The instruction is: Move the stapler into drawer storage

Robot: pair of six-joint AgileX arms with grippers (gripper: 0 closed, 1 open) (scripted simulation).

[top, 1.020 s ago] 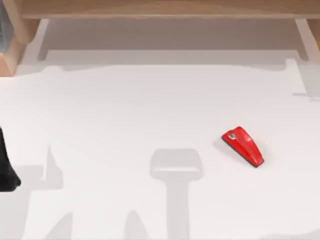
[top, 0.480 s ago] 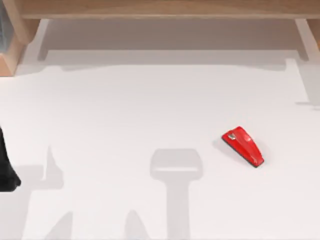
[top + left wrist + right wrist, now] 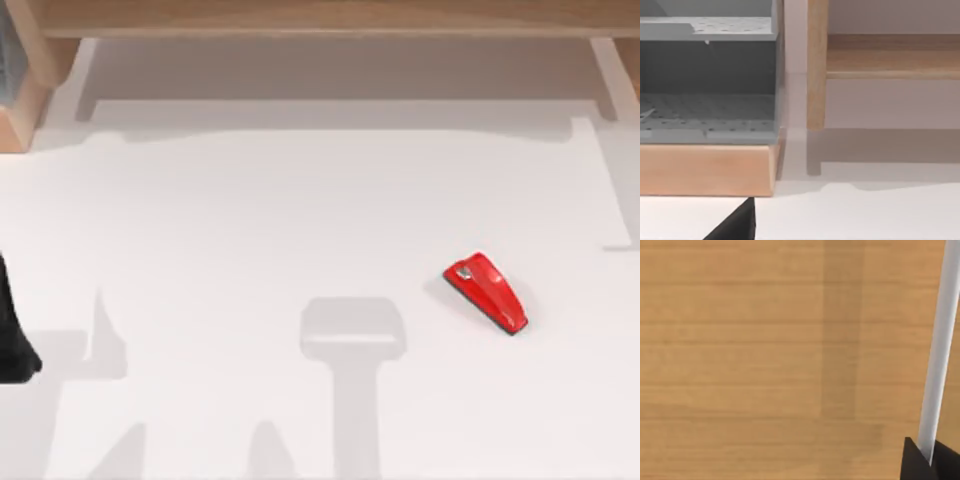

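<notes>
The red stapler lies flat on the white table, right of centre, with its silver tip toward the back left. Nothing touches it. My left arm is a dark shape at the table's left edge, far from the stapler. A black corner of my left gripper shows in the left wrist view, facing a grey perforated drawer unit on a wooden base. A black part of my right gripper is close against a wooden panel, beside a white bar.
A wooden cabinet runs along the back of the table, with a wooden block at the back left. An upright wooden post stands beside the grey unit. Grey shadows fall across the table's front.
The stapler and the left arm have not moved. A shadow edge at the table's right side has slid toward the front.
</notes>
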